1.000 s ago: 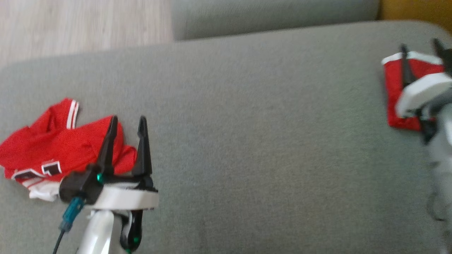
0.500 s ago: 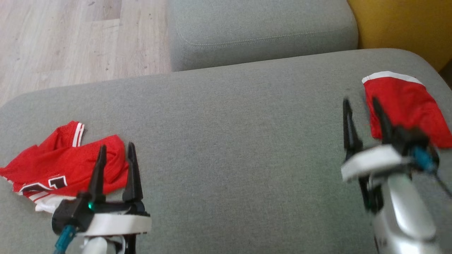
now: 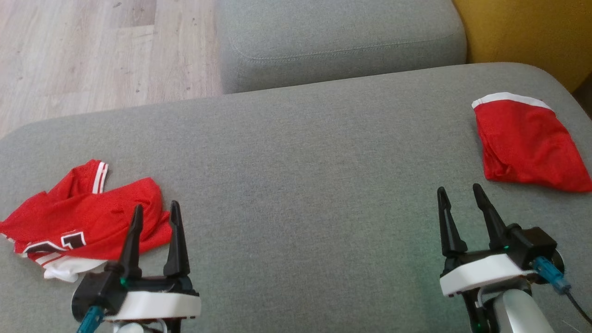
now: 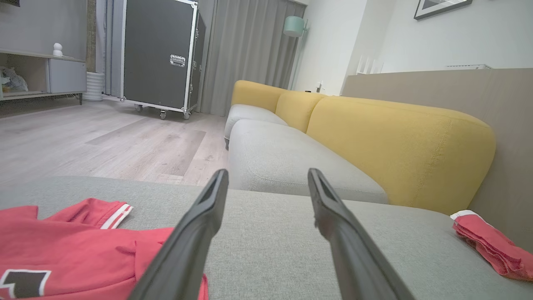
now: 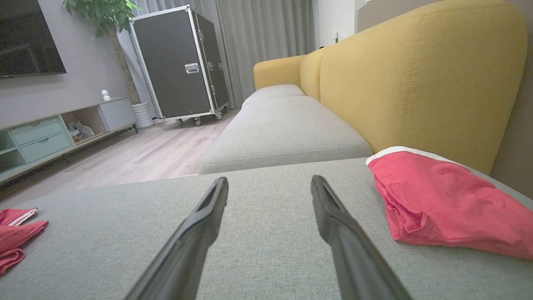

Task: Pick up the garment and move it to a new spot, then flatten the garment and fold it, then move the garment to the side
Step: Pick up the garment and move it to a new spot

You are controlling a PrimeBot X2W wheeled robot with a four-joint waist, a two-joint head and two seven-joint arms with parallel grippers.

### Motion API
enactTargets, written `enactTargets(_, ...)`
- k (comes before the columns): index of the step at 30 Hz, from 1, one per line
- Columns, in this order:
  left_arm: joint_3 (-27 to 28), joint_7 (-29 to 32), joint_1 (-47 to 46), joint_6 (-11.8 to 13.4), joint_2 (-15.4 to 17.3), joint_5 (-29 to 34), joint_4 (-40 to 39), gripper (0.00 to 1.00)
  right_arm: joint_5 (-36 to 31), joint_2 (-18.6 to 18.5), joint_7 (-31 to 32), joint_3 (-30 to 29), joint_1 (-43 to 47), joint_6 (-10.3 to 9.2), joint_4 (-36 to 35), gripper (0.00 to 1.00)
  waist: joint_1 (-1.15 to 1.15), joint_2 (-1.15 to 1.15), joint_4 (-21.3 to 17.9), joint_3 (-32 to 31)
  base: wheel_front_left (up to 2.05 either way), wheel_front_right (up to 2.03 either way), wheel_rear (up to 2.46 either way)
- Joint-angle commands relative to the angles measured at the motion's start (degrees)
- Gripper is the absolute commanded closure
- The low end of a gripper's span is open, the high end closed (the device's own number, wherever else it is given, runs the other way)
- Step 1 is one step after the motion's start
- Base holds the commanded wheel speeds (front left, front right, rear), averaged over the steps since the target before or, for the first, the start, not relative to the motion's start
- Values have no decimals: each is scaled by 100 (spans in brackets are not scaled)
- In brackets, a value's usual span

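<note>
A folded red garment (image 3: 522, 143) with a white hem lies flat at the far right of the grey seat cushion (image 3: 300, 162), also seen in the left wrist view (image 4: 491, 246) and right wrist view (image 5: 441, 204). A crumpled red jersey (image 3: 83, 217) with white trim and black lettering lies at the left (image 4: 62, 250) (image 5: 16, 233). My left gripper (image 3: 156, 205) stands open just right of the jersey's edge, holding nothing (image 4: 267, 171). My right gripper (image 3: 458, 187) is open and empty, below and left of the folded garment, apart from it (image 5: 270, 178).
A second grey cushion (image 3: 337, 41) adjoins the far side. The yellow backrest (image 3: 522, 32) rises at the right. Wooden floor (image 3: 92, 51) lies beyond the cushion's left edge. A black wheeled case (image 4: 160, 54) stands across the room.
The head camera shifted. My right gripper drew back from over the folded red garment to the lower left, leaving it lying on the cushion. My left gripper stayed beside the jersey.
</note>
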Motion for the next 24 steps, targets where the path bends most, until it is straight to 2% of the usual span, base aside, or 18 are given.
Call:
enactTargets(1, 202, -54, -143, 47, 36, -8, -166, 0, 42, -5, -61, 152, -214, -5, -212, 0, 0, 0, 4, 0, 0, 0, 0)
enactTargets(13, 252, -54, -176, 33, 36, 6, -109, 0, 216, -4, -61, 114, -241, -5, -212, 0, 0, 0, 49, -6, 0, 0, 0)
enactTargets(19, 288, -54, -167, 49, 36, 45, -51, 0, 332, -4, -61, 221, -172, -5, -255, 0, 0, 0, 313, -66, 0, 0, 0)
enactTargets(24, 330, -54, -115, 50, 36, 86, -2, 0, 350, -4, -61, 481, -65, -5, -302, 0, 0, 0, 713, -177, 0, 0, 0)
